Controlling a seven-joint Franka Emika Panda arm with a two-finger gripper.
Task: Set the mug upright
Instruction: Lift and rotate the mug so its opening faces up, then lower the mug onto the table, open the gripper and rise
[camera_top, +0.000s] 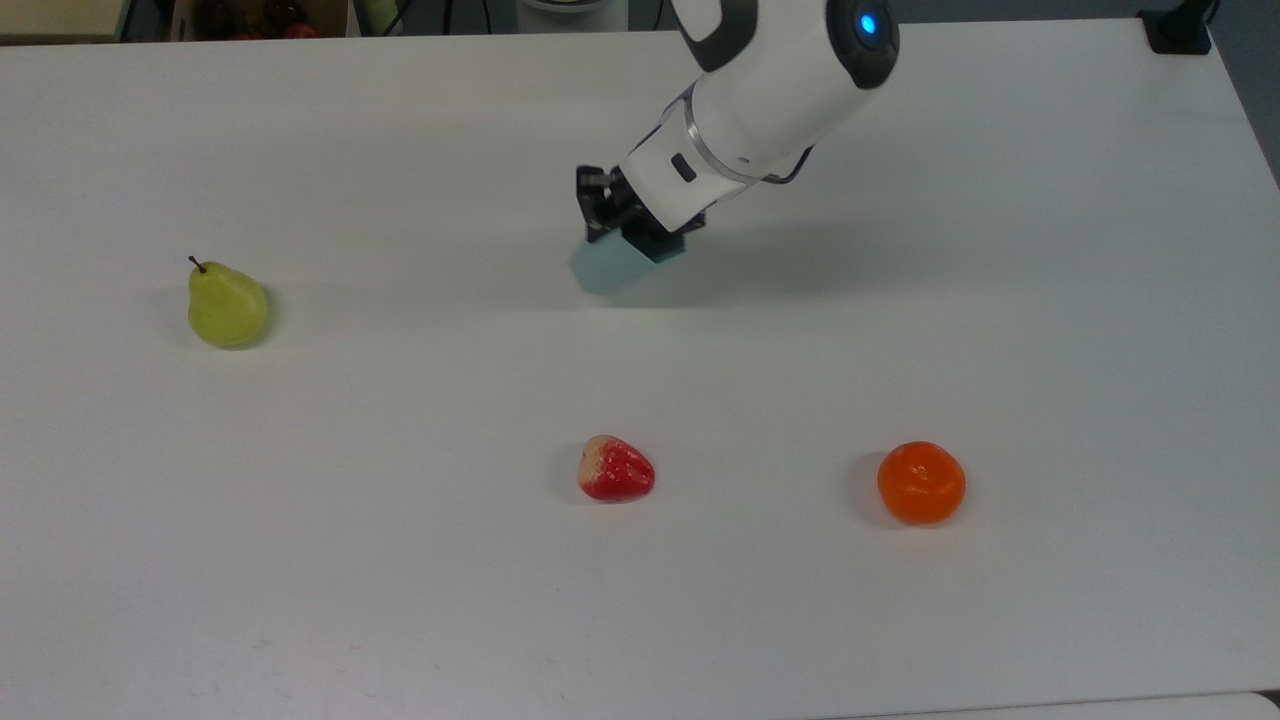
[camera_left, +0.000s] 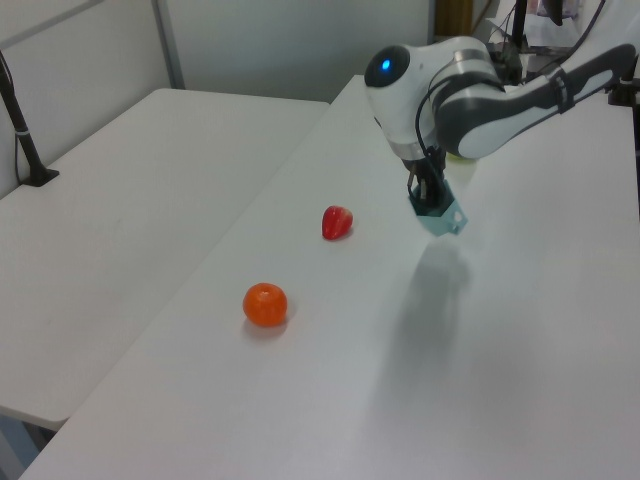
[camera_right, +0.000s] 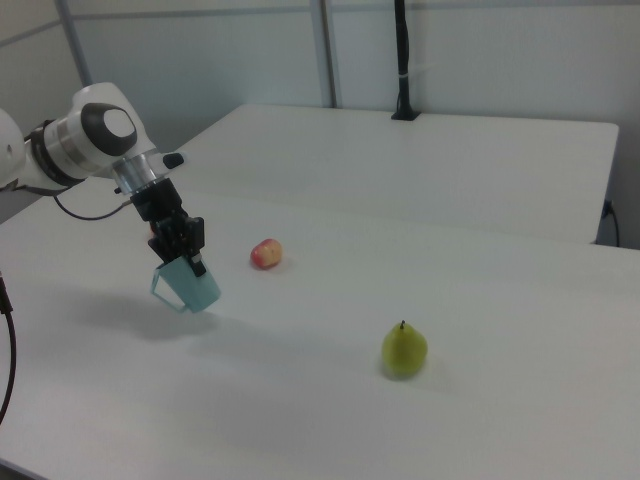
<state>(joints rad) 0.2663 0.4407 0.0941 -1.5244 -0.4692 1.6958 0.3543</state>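
The gripper (camera_right: 180, 252) has its fingers clamped on the rim of the mug (camera_right: 188, 284), which hangs tilted above the white tabletop (camera_top: 400, 560) (its shadow lies apart from it in the left view). In the top view the pear (camera_top: 226, 305) sits well off to the top view's left, with the strawberry (camera_top: 615, 469) and orange (camera_top: 921, 483) nearer the lower edge.

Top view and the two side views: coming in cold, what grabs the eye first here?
The white arm's pincer gripping the pale blue-green mug, tilted and lifted off the white table, near the top view's upper middle. Then the three bright fruits spread over the table: a pear at the top view's left, a red strawberry low in the middle, an orange to its right.
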